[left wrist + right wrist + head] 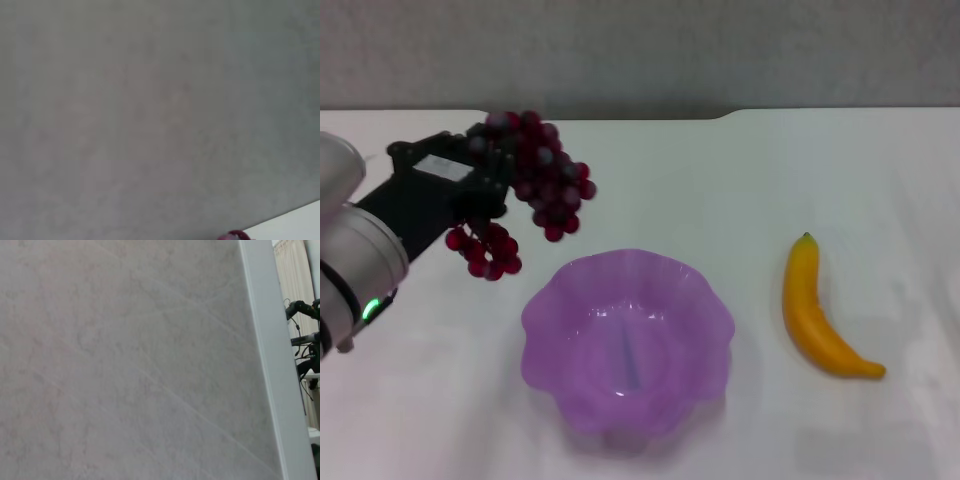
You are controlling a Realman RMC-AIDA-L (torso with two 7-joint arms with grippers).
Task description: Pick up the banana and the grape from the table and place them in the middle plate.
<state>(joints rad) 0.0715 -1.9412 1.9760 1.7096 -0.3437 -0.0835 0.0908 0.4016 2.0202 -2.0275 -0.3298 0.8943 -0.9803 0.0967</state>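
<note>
Left gripper (pixel 492 190) was clamped on the grape (pixel 545 180), bunch dangling! The middle plate (pixel 705 300) sat below-right of it, the banana (pixel 815 315) beyond.

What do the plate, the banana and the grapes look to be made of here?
The middle plate looks like translucent purple plastic: light passes through its wavy scalloped rim. The banana is smooth, evenly yellow-orange and unblemished, so possibly an artificial one. The grape bunch, held by the left gripper, has round dark red berries with a greyish sheen; real or fake is unclear.
</note>
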